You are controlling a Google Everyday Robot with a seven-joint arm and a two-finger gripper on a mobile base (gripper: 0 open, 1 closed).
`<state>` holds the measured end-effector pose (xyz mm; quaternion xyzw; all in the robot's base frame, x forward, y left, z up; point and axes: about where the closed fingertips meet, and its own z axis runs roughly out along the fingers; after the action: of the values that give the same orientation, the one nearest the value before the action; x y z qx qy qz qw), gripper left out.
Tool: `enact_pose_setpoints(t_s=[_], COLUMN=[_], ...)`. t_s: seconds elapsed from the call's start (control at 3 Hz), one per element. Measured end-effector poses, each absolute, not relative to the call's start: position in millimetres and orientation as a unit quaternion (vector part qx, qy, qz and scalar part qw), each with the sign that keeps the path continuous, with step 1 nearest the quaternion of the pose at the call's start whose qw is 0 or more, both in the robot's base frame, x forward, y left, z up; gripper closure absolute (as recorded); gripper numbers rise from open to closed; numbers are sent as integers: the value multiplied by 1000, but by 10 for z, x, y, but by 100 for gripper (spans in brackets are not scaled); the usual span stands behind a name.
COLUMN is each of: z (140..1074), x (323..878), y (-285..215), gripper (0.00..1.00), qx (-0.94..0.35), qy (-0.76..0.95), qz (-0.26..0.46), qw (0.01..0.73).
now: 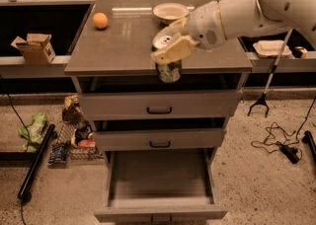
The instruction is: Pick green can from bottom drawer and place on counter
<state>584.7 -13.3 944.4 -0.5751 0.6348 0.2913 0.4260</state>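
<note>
The pincer is clamped on the green can, holding it at the front edge of the surface. The can looks light, rigid and slick, so a grip around the mid-body seems best.

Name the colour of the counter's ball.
Orange ball, camera view; pincer holds green can at counter edge.

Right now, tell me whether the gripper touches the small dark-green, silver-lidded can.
Touching. Camera view shows the gripper clasping the green can at the counter's front edge.
</note>
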Motion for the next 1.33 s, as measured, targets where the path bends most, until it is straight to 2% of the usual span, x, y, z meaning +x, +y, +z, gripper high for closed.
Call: enact_pose_setpoints(t_s=[0.67, 1.33], z=[10015, 10020], x=[6902, 7609], y=[111, 180], gripper=[100, 100], qx=[-515, -417], qy=[663, 728], qz=[282, 247], qw=[465, 485])
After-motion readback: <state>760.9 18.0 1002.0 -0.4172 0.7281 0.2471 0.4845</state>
